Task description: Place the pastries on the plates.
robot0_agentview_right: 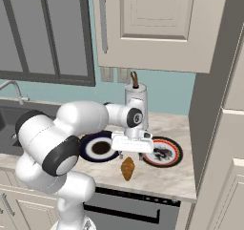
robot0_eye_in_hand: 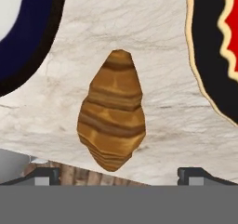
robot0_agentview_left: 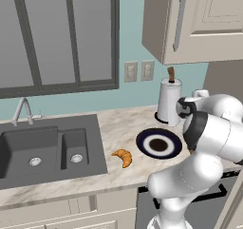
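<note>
**Q:** Where did things stand, and what worried you?

**A:** My hand (robot0_agentview_right: 127,153) hung above the darker brown, striped croissant (robot0_eye_in_hand: 112,111), fingers spread wide with nothing between them. That croissant lay on the pale marble surface (robot0_agentview_right: 162,176) near its front edge, between the dark navy plate with the white ring (robot0_agentview_right: 97,147) and the white plate with the red-orange rim (robot0_agentview_right: 163,151), touching neither. The golden-orange croissant (robot0_agentview_left: 123,157) sat apart, between the grey sink (robot0_agentview_left: 47,149) and the navy plate.

**Q:** So what could have gone wrong?

**A:** I judged that closing off-centre might squeeze the tapered pastry sideways out of my fingers, or nudge it toward the surface's front edge. Descending askew, one finger might also have clipped a plate rim.

**Q:** Which way did it point?

**A:** Its long axis ran roughly front to back on the surface, narrow tip toward the wall, so my fingers straddled its width.
</note>
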You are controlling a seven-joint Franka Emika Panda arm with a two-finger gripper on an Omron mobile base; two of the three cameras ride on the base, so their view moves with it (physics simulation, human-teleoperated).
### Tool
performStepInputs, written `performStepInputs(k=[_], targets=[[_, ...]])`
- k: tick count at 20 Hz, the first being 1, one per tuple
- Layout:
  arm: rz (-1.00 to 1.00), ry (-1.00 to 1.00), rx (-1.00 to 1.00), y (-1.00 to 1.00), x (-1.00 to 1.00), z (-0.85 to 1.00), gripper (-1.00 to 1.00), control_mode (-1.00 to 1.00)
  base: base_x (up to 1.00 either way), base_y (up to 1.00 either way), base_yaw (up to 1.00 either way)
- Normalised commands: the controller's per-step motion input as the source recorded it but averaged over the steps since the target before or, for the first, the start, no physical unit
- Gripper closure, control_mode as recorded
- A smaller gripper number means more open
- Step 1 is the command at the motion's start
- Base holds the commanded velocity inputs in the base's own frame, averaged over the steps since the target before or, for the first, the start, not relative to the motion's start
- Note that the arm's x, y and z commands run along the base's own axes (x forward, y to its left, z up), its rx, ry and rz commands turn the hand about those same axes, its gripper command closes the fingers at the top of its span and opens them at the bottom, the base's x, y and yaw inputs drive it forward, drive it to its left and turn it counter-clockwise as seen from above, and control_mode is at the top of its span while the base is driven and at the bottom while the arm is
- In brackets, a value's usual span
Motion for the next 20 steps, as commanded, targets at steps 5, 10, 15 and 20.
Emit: performStepInputs(k=[5, 10, 15, 20], targets=[[0.02, 0.0, 0.0, 0.0, 0.05, 0.0, -1.0, -1.0, 0.0, 0.0, 0.0], [0.0, 0.0, 0.01, 0.0, 0.0, -0.09, -1.0, -1.0, 0.0, 0.0, 0.0], [0.0, 0.0, 0.03, 0.0, 0.0, -0.24, -1.0, -1.0, 0.0, 0.0, 0.0], [0.0, -0.02, 0.03, 0.0, 0.0, -0.23, -1.0, -1.0, 0.0, 0.0, 0.0]])
